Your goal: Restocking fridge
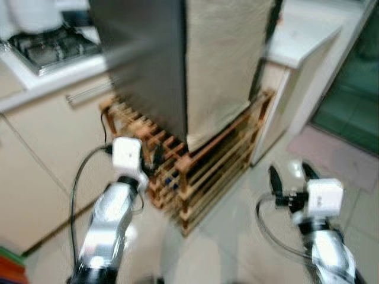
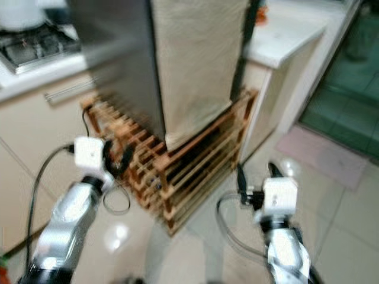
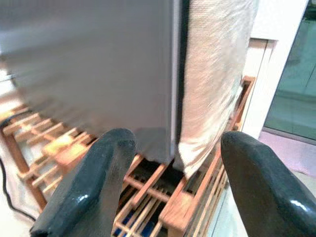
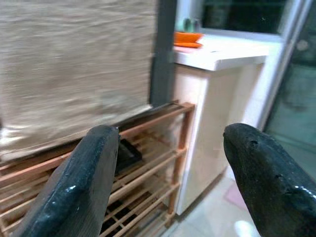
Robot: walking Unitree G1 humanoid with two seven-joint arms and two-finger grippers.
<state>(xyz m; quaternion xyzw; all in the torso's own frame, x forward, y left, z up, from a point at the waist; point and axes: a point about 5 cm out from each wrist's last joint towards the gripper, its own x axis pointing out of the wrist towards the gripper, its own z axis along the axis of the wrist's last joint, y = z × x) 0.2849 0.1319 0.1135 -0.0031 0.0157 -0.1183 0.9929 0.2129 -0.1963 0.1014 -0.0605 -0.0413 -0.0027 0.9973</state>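
— Both our grippers hang low and near: left gripper (image 1: 151,158) by the wooden rack (image 1: 201,171), right gripper (image 1: 291,177) over the floor tiles (image 1: 237,236). Each is spread wide, holding nothing.

— And the fridge (image 1: 148,59)?

— Ahead of us, standing on that rack, a beige cloth (image 1: 222,65) draped down its front. Its door looks closed.

— We judge we should square up first and steady the blurred view, then reach for the door edge past the cloth, keeping clear of the cable (image 1: 80,177).
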